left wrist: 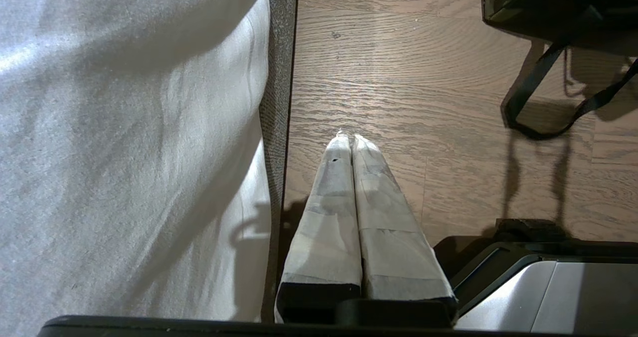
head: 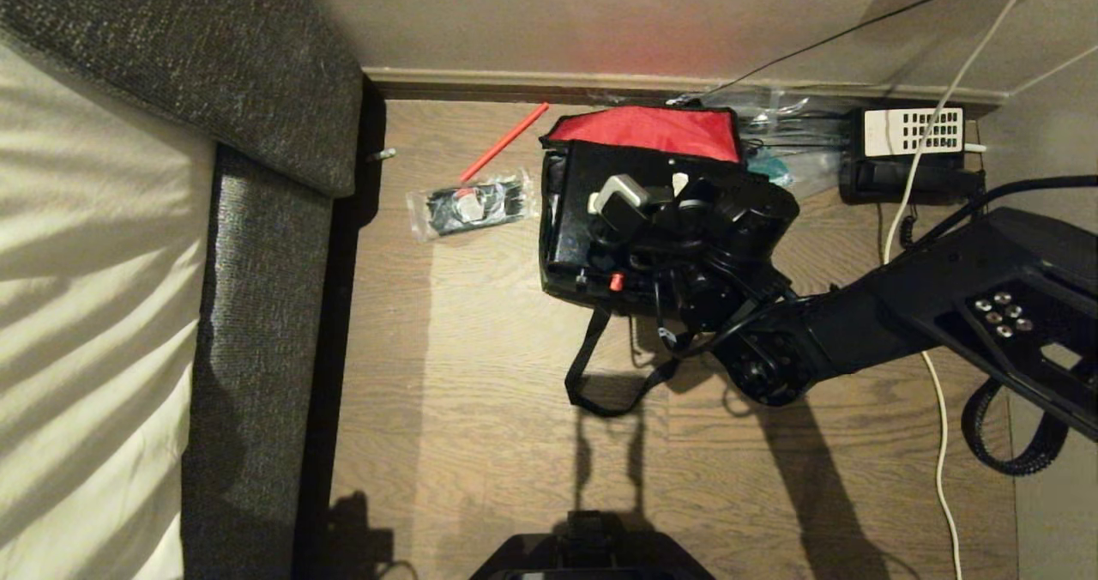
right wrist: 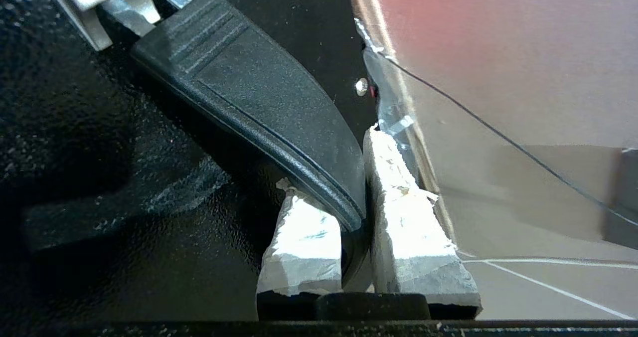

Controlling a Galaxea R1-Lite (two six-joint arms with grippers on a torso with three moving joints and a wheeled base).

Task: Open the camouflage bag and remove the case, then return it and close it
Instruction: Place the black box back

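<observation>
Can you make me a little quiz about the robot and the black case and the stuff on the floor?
1. True or false: the right gripper is clamped on the handle of the case.
2. What colour is the lining of the camouflage bag around the case? A red, B blue, C yellow.
3. Fill in: the left gripper hangs over the wooden floor beside the bed, and its fingers are ____.

Key: 1 true; 2 A; 3 shut.
</observation>
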